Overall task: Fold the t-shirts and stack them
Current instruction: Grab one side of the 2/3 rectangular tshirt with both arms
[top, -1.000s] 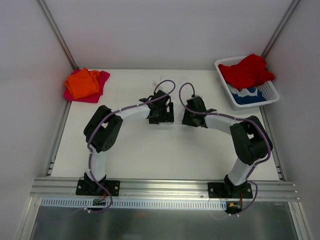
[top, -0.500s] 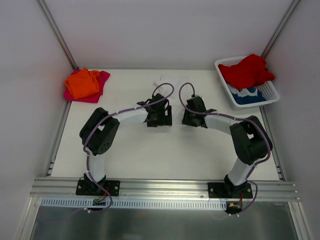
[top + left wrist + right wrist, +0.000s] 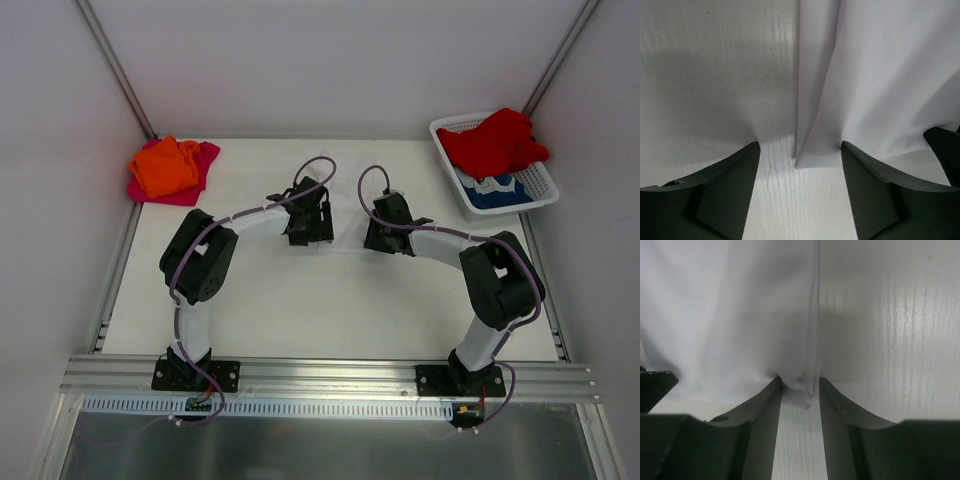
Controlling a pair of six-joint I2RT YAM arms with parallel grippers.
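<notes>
Top external view shows the white table (image 3: 300, 300) as the largest thing, with the task's main piece, the white t-shirt (image 3: 880, 75), lying flat near its middle between the two wrists. White on white, it is hard to pick out from above. The wrist views show it as a creased, broad sheet. Its long edges run away from the fingers toward 12 o'clock, so its long axis appears to lie from 6 to 12 o'clock, with the short near edge facing the arm bases.

The basket (image 3: 548, 185) at 2 o'clock holds a red t-shirt (image 3: 495, 140) on top of a blue-and-white one (image 3: 495, 190). At 10 o'clock an orange t-shirt (image 3: 165, 165) sits on a magenta-pink one (image 3: 205, 160).

The cloth looks light, limp and free of stiffness. It will likely sag and crease wherever it is unsupported, so the two near corners are the sensible places to grip.

The left gripper (image 3: 800, 150) stands released, its fingers spread to either side of the near left corner. That corner touches only the finger at 3 o'clock. The right gripper (image 3: 799, 382) straddles the near right corner, where the fabric puckers between its fingers. It is not clamped there
</notes>
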